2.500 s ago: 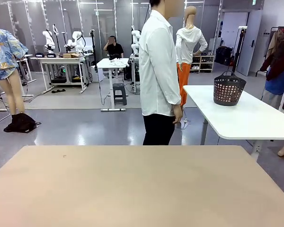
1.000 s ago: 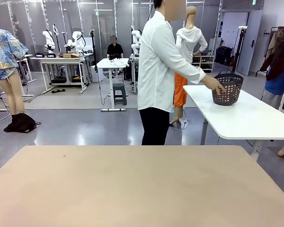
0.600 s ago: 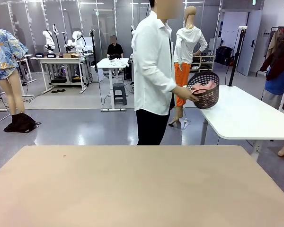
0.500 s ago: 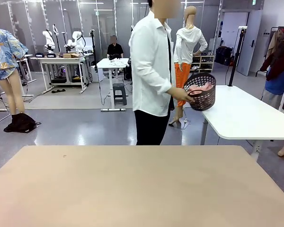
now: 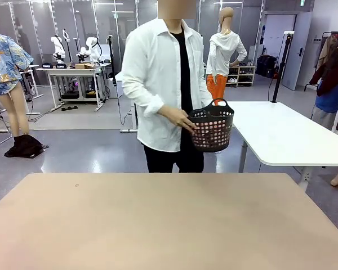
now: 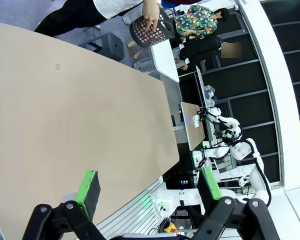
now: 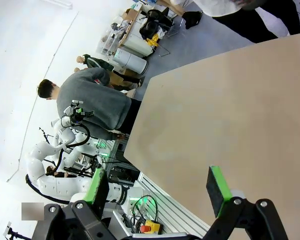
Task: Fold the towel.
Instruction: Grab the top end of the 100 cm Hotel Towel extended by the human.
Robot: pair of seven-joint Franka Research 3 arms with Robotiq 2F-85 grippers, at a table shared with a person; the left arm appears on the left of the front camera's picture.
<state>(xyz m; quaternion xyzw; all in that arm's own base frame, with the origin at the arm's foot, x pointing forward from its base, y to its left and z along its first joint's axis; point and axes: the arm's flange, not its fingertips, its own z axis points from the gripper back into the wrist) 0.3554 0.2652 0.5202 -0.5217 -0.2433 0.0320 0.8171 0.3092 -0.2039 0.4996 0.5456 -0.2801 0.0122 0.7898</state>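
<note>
Evidently, the salmon-pink terry towel (image 5: 209, 135) is being kept bundled inside a dark, perforated plastic basket with a loop handle (image 5: 214, 116), its pink showing through the holes. That basket is being held at waist height by the hand (image 5: 179, 118) of a person in a white shirt, just beyond the far edge of the broad tan matte tabletop (image 5: 169, 225), probably so that the cloth can be delivered onto it. Folding is judged not yet begun.

The left gripper (image 6: 148, 186) is being held above the near side of the tabletop, its 2 green-padded fingers spread wide with nothing between them. The right gripper (image 7: 158, 186) is being held likewise, wide apart and empty, presumably in readiness for the cloth.

The tabletop is being left smooth and unmarked apart from 1 small dark speck near its far left. Past its far edge, a glossy grey floor and a white table (image 5: 287, 135) to the right are being shown.
</note>
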